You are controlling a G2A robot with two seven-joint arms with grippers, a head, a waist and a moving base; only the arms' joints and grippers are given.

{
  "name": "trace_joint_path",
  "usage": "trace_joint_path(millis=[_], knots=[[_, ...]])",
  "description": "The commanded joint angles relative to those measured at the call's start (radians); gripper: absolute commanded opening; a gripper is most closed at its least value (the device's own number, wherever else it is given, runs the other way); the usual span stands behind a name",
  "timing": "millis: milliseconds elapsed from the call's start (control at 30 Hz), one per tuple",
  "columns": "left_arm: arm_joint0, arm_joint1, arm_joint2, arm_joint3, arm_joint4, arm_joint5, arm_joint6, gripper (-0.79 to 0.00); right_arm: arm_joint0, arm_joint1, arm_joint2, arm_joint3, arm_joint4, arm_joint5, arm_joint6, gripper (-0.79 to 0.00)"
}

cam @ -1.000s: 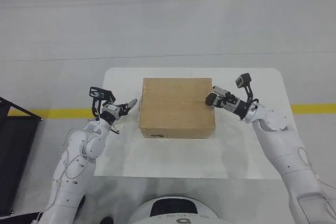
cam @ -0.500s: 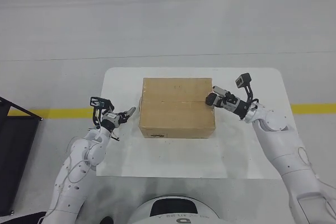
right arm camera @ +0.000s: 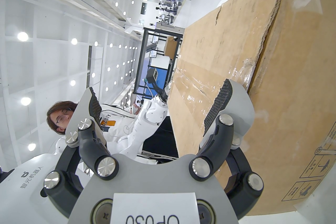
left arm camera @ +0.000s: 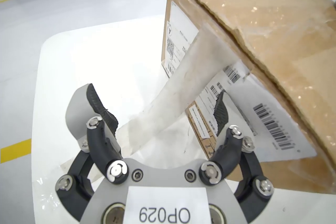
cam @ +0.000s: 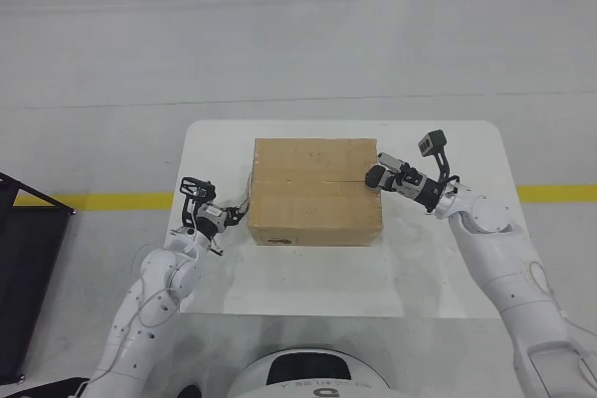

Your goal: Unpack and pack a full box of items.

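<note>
Left gripper point(left arm camera: 156, 90) is open, and the peeled tape point(left arm camera: 191, 70) strip runs between its fingers from the box point(left arm camera: 262, 25) just ahead. Right gripper point(right arm camera: 159, 86) is open too, at the box's top edge. Risk: tape clings to a pad, then tugs the box or re-sticks.

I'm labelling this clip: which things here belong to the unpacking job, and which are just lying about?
Job: box, tape strip, left tool, right tool.
Lying about: black rack, yellow floor line.
</note>
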State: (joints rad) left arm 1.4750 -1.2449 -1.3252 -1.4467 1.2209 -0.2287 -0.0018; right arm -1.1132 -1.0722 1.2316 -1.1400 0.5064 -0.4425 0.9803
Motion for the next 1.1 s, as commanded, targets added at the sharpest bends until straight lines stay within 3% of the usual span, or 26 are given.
trace_joint_path(millis=[0,467,833,1067], knots=[[-0.004,-0.001,-0.003,-0.003,-0.011,0.003,0.004,0.0,0.0,0.0,0.0,0.0,0.0,0.0,0.0,0.0],[-0.055,-0.004,0.003,-0.035,-0.076,0.001,-0.076,0.0,0.0,0.0,0.0,0.0,0.0,0.0,0.0,0.0],[-0.09,-0.007,0.0,0.02,-0.099,0.023,-0.078,0.0,0.0,0.0,0.0,0.0,0.0,0.0,0.0,0.0],[-0.089,-0.003,-0.027,-0.009,-0.079,0.052,-0.057,0.0,0.0,0.0,0.0,0.0,0.0,0.0,0.0,0.0]])
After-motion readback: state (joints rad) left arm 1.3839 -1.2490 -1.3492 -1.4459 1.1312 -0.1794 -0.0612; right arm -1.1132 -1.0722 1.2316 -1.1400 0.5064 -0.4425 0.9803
